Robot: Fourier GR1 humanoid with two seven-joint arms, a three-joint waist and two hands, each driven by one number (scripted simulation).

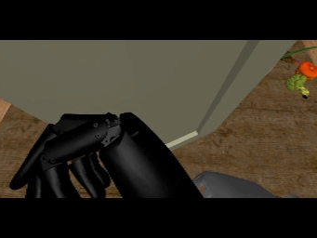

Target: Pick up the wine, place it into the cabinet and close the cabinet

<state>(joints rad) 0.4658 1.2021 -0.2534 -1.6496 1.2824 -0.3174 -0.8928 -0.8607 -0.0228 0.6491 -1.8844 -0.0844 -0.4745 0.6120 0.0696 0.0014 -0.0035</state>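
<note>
A large grey-green cabinet (pixel 120 79) fills most of the upper part of the head view, and its door (pixel 247 79) runs as a slanted panel from the far right down to a pale lower corner near the middle. Under the cabinet lies the wooden tabletop (pixel 257 139), brown and with grain, which shows on the right and along the near side. At the near left, one black hand (pixel 71 144) is seen from close by, its fingers (pixel 30 172) hanging down and slightly curled. A long dark rounded body (pixel 147 162) stands just beside the fingers on their right; this is a part of the hand. It is not possible to tell which hand of the robot this is. A grey forearm (pixel 236 186) enters from the near right edge, and whether the black hand belongs to it cannot be told. Far to the right on the tabletop there are small things, an orange vegetable (pixel 308 69) and a green one (pixel 296 82) touching it.
</note>
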